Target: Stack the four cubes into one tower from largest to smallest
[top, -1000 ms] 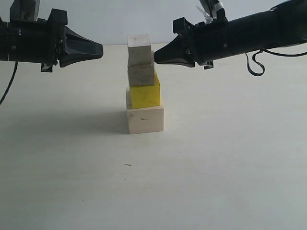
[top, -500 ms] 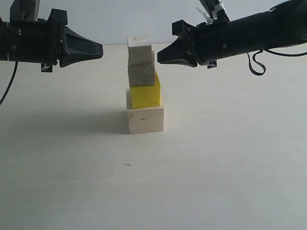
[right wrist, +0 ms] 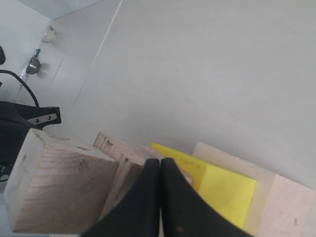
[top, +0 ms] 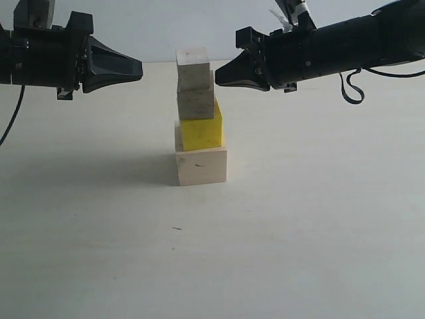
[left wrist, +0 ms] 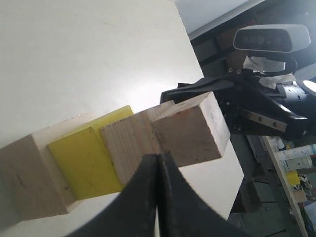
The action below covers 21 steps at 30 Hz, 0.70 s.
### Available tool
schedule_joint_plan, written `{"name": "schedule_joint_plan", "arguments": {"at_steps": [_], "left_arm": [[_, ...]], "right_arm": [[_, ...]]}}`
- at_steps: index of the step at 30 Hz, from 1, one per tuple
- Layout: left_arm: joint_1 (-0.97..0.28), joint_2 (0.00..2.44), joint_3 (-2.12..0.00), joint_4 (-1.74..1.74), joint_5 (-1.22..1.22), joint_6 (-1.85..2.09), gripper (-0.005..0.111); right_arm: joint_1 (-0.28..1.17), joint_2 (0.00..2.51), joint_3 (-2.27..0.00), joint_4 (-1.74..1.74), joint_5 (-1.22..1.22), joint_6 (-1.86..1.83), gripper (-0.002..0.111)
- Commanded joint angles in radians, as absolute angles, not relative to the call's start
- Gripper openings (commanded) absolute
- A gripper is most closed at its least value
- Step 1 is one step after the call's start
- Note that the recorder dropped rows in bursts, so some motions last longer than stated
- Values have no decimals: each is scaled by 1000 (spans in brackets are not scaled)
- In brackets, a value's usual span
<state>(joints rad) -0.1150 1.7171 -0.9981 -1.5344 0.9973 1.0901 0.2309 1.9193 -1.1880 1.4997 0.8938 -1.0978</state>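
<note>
We had the large pale wood cube (top: 201, 167) at the base, with the yellow cube (top: 201, 133), grainy grey-tan cube (top: 195, 103) and tiny pale cube (top: 192, 68) stacked above it. The left gripper (top: 140, 68) and right gripper (top: 217, 81), both pressed together and empty, flanked the top of the tower (top: 199, 114), apparently guarding its alignment.

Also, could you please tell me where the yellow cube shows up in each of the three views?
Exterior view: the yellow cube sits near mid-picture, directly on the large pale cube.
Left wrist view: the yellow cube lies between the large pale cube and the grainy cube.
Right wrist view: the yellow cube has the same neighbours.
Shared landmark: the tiny pale cube on top.
</note>
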Motion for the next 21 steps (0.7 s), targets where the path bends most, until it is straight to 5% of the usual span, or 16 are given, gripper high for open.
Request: {"name": "schedule_joint_plan", "arguments": {"at_steps": [1,21], "left_arm": [[-121,1709,-995,-1548,1007,1095,0],[-121,1709,-995,-1548,1006,1099,0]], "right_arm": [[233,1922,-1193,1515,898,-1118,0],[233,1922,-1193,1541,915,-1137,0]]}}
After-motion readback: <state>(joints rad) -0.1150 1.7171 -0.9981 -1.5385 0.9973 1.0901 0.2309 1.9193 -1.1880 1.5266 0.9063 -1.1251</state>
